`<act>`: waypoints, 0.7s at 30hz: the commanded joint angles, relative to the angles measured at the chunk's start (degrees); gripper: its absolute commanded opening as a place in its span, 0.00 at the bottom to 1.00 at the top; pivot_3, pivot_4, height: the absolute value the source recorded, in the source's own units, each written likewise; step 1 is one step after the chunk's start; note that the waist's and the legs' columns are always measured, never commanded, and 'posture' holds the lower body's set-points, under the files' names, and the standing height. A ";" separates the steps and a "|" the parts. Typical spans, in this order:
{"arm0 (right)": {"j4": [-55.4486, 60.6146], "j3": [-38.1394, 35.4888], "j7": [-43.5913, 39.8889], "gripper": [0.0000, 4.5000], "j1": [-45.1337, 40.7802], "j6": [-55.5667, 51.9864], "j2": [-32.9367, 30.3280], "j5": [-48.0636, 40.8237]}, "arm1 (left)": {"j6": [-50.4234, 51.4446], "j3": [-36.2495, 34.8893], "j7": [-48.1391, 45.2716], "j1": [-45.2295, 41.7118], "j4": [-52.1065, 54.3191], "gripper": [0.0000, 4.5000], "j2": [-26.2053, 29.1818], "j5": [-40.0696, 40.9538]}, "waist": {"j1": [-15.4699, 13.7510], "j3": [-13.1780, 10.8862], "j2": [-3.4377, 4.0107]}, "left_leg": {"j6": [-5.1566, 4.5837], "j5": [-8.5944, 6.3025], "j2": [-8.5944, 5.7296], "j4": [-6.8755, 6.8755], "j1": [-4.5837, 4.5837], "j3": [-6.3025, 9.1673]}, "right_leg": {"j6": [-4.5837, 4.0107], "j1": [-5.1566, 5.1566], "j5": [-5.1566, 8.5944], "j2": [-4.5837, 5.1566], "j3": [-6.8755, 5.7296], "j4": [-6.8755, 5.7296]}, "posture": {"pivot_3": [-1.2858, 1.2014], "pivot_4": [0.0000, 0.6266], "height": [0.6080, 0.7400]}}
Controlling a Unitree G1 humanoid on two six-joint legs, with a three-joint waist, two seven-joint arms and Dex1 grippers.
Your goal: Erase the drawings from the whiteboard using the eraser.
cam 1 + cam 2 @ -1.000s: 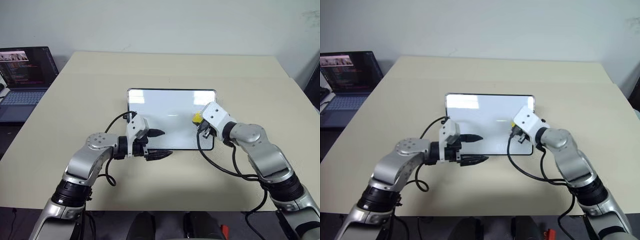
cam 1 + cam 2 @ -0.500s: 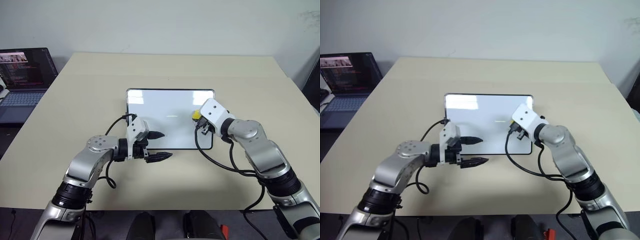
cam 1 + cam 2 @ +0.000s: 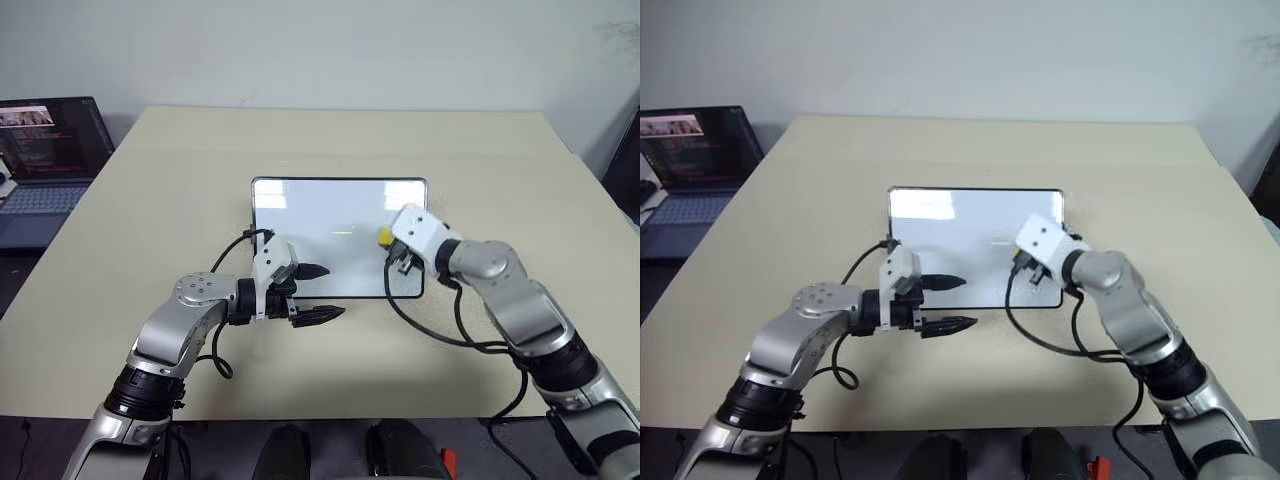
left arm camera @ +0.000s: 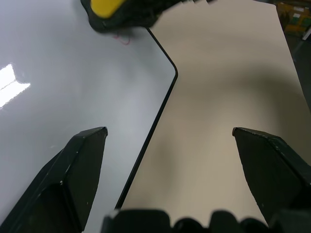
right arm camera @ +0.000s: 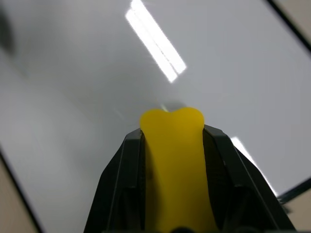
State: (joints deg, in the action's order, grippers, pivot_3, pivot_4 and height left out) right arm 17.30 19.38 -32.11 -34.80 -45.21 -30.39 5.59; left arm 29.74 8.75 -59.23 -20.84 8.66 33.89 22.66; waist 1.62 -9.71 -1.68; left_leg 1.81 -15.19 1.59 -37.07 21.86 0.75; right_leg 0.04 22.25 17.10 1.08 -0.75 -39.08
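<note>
Operator: Tool status, right arm?

Technician: Right tool [image 5: 172,145] is clamped on the eraser [image 5: 173,145], both fingers pinching the yellow block so that its tip bulges past them. It sits over the right part of the board [image 3: 320,215], about midway between the near and far edges. Whether the eraser is pressed on the glossy face or just above it cannot be told.

Operator: Left arm?

Technician: Left tool [image 3: 318,292] is spread wide and holds nothing. It straddles the board's near edge toward the left, one finger over the white face, the other over the surface [image 3: 150,200].

Operator: Where is the remaining work?

Technician: One faint red scribble [image 4: 121,39] lies just beside the eraser, near the board's near-right corner. Other marks cannot be made out.

Operator: Procedure for the wipe?

Technician: Probably as follows. Keep the grip firm so the block does not twist. Lay the eraser flat on the face and pass it fully over the scribble with short strokes. Stay inside the black frame; the mark is near the corner, so an overrun would drop the eraser onto the surface. The board is light and glossy and may slide; the left tool could brace its edge.
</note>
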 commanded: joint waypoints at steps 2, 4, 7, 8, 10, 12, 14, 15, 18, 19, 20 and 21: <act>-0.01 -0.19 -1.35 0.28 1.93 -0.56 -1.97 0.54 | -1.18 -0.40 -0.02 0.05 1.00 1.00 -0.11 0.04 | -0.02 0.00 0.00 | 0.00 0.00 0.00 0.00 0.02 -0.01 | 0.00 0.00 0.00 0.00 0.01 0.02 | 0.52 0.24 1.00; 1.46 0.73 -3.14 0.28 3.90 -1.48 -3.18 -0.11 | -1.24 -0.44 -0.09 0.11 0.96 1.00 -0.07 0.03 | -0.06 0.01 -0.01 | 0.00 0.00 0.00 0.00 0.02 -0.01 | 0.00 -0.01 0.00 0.01 0.00 0.03 | 0.52 0.24 1.00; 3.06 2.17 -5.59 0.28 6.46 -2.04 -5.52 -0.02 | -1.33 -0.49 -0.19 0.20 0.91 1.00 0.02 -0.01 | -0.09 0.02 -0.02 | 0.00 0.00 0.00 0.00 0.01 0.00 | 0.00 -0.03 0.00 0.01 0.00 0.04 | 0.52 0.24 1.00; 3.35 2.39 -6.11 0.28 6.93 -2.04 -6.01 0.07 | -1.36 -0.47 -0.22 0.22 0.90 1.00 0.05 -0.03 | -0.09 0.02 -0.02 | 0.00 0.00 0.00 -0.01 -0.01 0.00 | 0.00 -0.04 0.00 0.01 0.00 0.04 | 0.52 0.24 1.00; 3.16 1.84 -5.58 0.28 6.75 -1.21 -5.97 0.61 | -1.37 -0.43 -0.32 0.17 0.87 1.00 0.12 -0.07 | 0.02 0.02 -0.02 | 0.00 0.00 0.00 -0.01 -0.04 0.00 | 0.01 -0.06 0.00 0.01 0.00 0.03 | 0.52 0.24 1.00; 2.12 0.50 -3.82 0.28 5.52 -0.15 -5.06 1.28 | -1.41 -0.39 -0.39 0.14 0.82 1.00 0.16 -0.13 | 0.17 0.02 -0.02 | -0.01 0.00 0.01 -0.01 -0.07 -0.02 | 0.01 -0.06 -0.01 0.00 0.03 0.01 | 0.52 0.24 1.00; 0.32 -1.61 -0.65 0.28 3.22 1.09 -3.25 2.05 | -1.52 -0.41 -0.54 0.16 0.75 1.00 0.26 -0.16 | 0.25 0.01 -0.02 | -0.02 0.01 0.03 -0.01 -0.09 -0.01 | 0.00 -0.06 -0.02 -0.04 0.02 0.00 | 0.52 0.24 1.00; -0.32 -2.29 0.36 0.28 2.40 1.49 -2.64 2.24 | -1.55 -0.41 -0.60 0.16 0.72 1.00 0.30 -0.16 | 0.27 0.01 -0.02 | -0.02 0.03 0.04 -0.02 -0.10 -0.02 | -0.02 -0.06 -0.04 -0.04 0.03 0.00 | 0.52 0.24 1.00; -0.92 -2.20 0.49 0.28 2.02 1.94 -2.49 2.29 | -1.56 -0.41 -0.67 0.12 0.67 1.00 0.32 -0.19 | 0.01 0.01 -0.02 | -0.05 0.08 0.02 -0.02 -0.09 -0.02 | -0.02 -0.05 -0.09 -0.04 0.03 0.00 | 0.52 0.24 1.00; -0.54 -1.24 -0.40 0.28 2.73 1.82 -3.00 2.32 | -1.58 -0.44 -0.70 0.17 0.69 1.00 0.36 -0.19 | -0.01 0.01 -0.02 | -0.05 0.08 0.02 -0.02 -0.08 -0.01 | -0.02 -0.06 -0.09 -0.04 0.03 0.01 | 0.52 0.24 1.00; 0.00 -0.20 -1.44 0.28 3.58 1.55 -3.58 2.33 | -1.59 -0.48 -0.72 0.23 0.74 1.00 0.41 -0.18 | -0.01 0.02 -0.02 | -0.05 0.08 0.02 -0.02 -0.06 -0.02 | -0.03 -0.05 -0.09 -0.04 0.03 0.03 | 0.52 0.24 1.00; 0.63 0.70 -2.40 0.28 4.50 1.26 -4.10 2.24 | -1.59 -0.50 -0.71 0.28 0.76 1.00 0.45 -0.18 | -0.02 0.02 -0.02 | -0.05 0.08 0.02 -0.01 -0.04 -0.02 | -0.03 -0.05 -0.09 -0.03 0.03 0.05 | 0.52 0.24 1.00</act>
State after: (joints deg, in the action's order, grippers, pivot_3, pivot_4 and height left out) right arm 17.95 18.37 -33.09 -31.97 -43.05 -33.47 6.99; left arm 29.31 8.73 -59.57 -20.51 8.63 34.03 22.46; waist 1.60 -9.69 -1.70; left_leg 1.76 -15.12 1.59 -37.08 21.83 0.73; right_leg 0.02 22.20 17.01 1.07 -0.71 -39.03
